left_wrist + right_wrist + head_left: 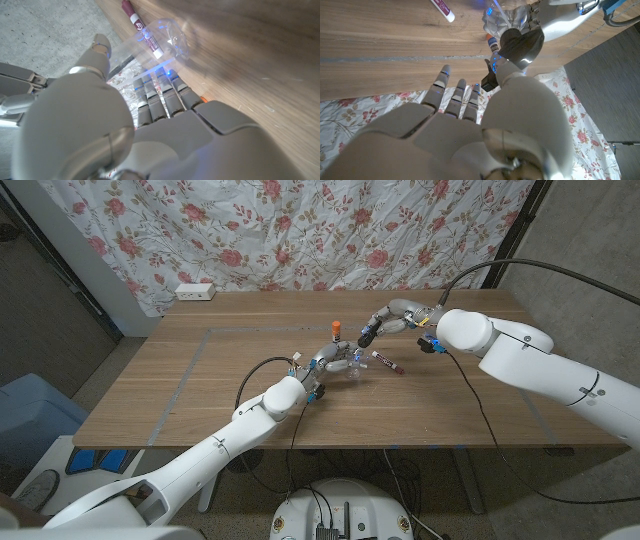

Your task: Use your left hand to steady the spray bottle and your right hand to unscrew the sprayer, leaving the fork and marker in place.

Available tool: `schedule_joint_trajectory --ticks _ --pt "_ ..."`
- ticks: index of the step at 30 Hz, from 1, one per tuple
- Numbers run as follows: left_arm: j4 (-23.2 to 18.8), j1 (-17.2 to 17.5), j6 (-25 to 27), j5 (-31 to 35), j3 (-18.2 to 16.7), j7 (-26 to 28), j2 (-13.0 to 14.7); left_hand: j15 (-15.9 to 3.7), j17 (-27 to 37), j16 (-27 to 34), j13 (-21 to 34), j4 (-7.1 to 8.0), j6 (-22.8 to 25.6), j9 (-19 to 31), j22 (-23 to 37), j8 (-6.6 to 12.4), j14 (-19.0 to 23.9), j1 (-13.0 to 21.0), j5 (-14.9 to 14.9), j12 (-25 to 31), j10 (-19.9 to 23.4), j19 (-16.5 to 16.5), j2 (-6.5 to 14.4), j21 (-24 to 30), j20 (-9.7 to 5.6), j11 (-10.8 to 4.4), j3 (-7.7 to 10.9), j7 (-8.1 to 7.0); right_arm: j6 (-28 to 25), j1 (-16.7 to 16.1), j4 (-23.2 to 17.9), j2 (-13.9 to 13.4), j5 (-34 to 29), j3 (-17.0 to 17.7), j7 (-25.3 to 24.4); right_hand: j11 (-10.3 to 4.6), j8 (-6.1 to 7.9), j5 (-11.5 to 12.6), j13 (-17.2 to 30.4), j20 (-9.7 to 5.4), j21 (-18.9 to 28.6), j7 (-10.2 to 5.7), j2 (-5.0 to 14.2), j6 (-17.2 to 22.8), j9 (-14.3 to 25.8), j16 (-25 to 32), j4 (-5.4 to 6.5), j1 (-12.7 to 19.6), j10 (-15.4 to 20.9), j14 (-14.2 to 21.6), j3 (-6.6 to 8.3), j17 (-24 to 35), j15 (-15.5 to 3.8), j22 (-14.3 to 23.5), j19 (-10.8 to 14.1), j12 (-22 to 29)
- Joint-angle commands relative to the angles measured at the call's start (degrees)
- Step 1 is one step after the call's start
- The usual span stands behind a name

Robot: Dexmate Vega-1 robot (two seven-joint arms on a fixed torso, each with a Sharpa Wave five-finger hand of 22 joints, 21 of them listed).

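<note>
A clear spray bottle (342, 360) is held near the table's middle, with a small orange-capped item standing just beyond it. My left hand (322, 366) grips the bottle's body from the near left; in the left wrist view its fingers (165, 95) wrap the clear bottle (167, 37). My right hand (388, 320) hovers just right of the bottle with fingers spread and the black sprayer held in it. The right wrist view shows its fingers (452, 97) short of the bottle's neck (493, 46). A dark red marker (388, 363) lies on the table right of the bottle, also visible as the marker (141, 24).
Grey tape lines (205, 345) mark a rectangle on the wooden table (200, 390). A white power strip (195, 292) sits at the far left edge under the floral curtain (300, 230). A black cable (470, 380) trails from my right arm over the table.
</note>
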Motion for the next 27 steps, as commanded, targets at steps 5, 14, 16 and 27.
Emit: schedule_joint_trajectory --ticks 5,14,16,27 --pt "0.83 -0.44 -0.57 -0.15 0.14 -0.36 -0.29 -5.04 0.22 0.05 0.17 1.91 3.34 0.31 0.16 0.39 0.63 -6.75 0.29 0.00 2.52 0.47 7.90 0.09 -1.16 -1.81 2.41 0.88 0.97 -0.55 0.17 0.36 -0.74 0.27 -1.48 -0.16 -1.16 -0.11 0.10 -0.25 0.02 0.92 -0.01 -1.17 -0.60 0.12 -0.63 2.63 -0.68 -0.72 0.19 0.49 -0.25 0.12 -0.53 -0.17" --pt "0.98 -0.54 -0.68 -0.18 0.17 -0.48 -0.33 -5.12 0.25 0.03 0.22 1.83 3.48 0.30 0.16 0.41 0.70 -6.82 0.28 -0.02 2.62 0.54 7.87 0.11 -1.16 -1.85 2.50 0.90 1.89 -1.33 -0.21 0.19 -0.86 1.16 -2.28 -0.19 -3.26 0.14 0.12 -0.26 -0.15 0.90 -0.90 -4.37 -1.64 -0.98 -0.61 5.02 -3.47 -3.84 0.01 0.67 0.68 0.15 -1.92 -1.09" --pt "0.97 -0.54 -0.68 -0.18 0.17 -0.48 -0.32 -5.08 0.28 0.05 0.23 1.83 3.54 0.30 0.16 0.43 0.72 -6.85 0.27 -0.05 2.59 0.55 7.88 0.12 -1.13 -1.80 2.50 0.88 1.88 -1.56 -0.42 0.04 -0.89 1.47 -2.52 -0.20 -3.60 0.15 0.12 -0.23 -0.23 0.91 -0.98 -4.89 -1.79 -1.03 -0.58 5.32 -3.81 -4.00 -0.01 0.68 0.74 0.15 -2.30 -1.16" --pt "0.69 -0.25 -0.59 -0.18 0.05 -0.17 -0.23 -5.14 0.35 0.08 0.27 1.74 3.56 0.29 0.16 0.41 0.83 -6.87 0.26 -0.08 2.66 0.58 7.83 0.12 -1.16 -1.84 2.56 0.88 1.99 -2.70 -1.17 -0.58 -0.52 2.79 -3.25 -0.38 -5.00 0.11 0.12 -0.07 -0.12 0.88 -1.29 -6.92 -2.40 -1.08 -0.37 6.17 -4.23 -4.21 -0.26 0.74 0.80 0.16 -2.66 -1.06"
